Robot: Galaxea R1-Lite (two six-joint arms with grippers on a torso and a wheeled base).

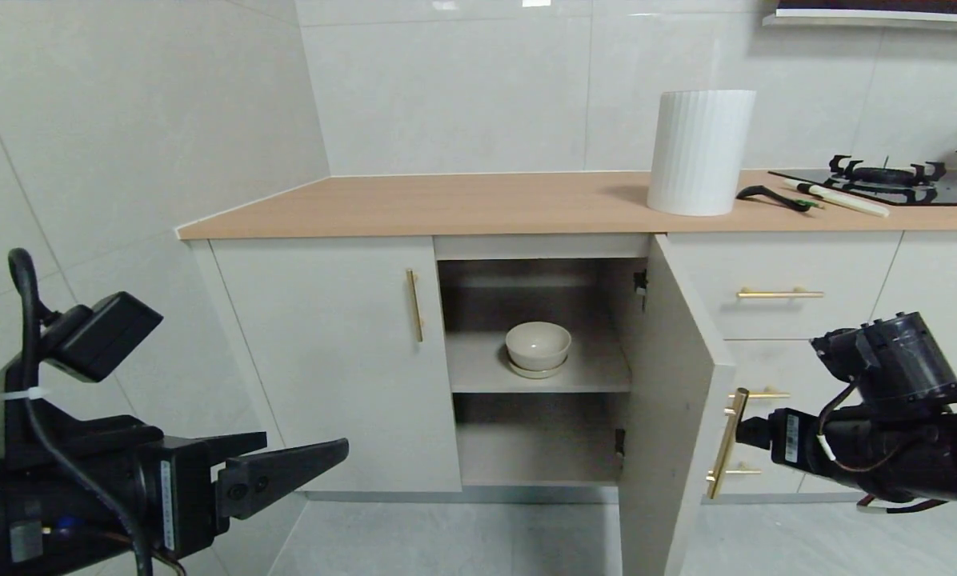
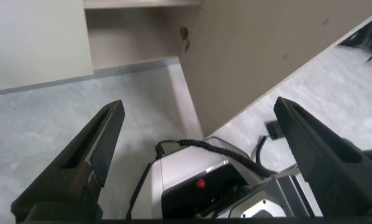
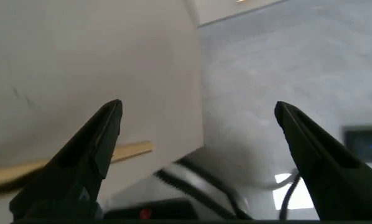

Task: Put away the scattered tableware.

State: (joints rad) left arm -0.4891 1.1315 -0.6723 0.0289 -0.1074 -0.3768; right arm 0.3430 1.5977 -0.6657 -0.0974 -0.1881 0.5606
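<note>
A beige bowl (image 1: pixel 538 344) sits on a small plate (image 1: pixel 536 371) on the middle shelf of the open cabinet (image 1: pixel 598 370). The cabinet door (image 1: pixel 674 416) stands swung out to the right. My right gripper (image 1: pixel 746 432) is low on the right, close to the door's gold handle (image 1: pixel 725 444). In the right wrist view the right gripper (image 3: pixel 197 107) is open and holds nothing, with the handle (image 3: pixel 133 149) beside one finger. My left gripper (image 1: pixel 310 452) hangs low on the left, away from the cabinet. It (image 2: pixel 198 106) is open over the floor.
A tall white ribbed container (image 1: pixel 700 152) stands on the wooden counter (image 1: pixel 462 204). Beside it lie a black-handled utensil (image 1: pixel 770 196) and a white one (image 1: pixel 834 198), with a gas hob (image 1: pixel 886 178) at the far right. Drawers (image 1: pixel 778 284) are to the right of the open door. Grey floor lies below.
</note>
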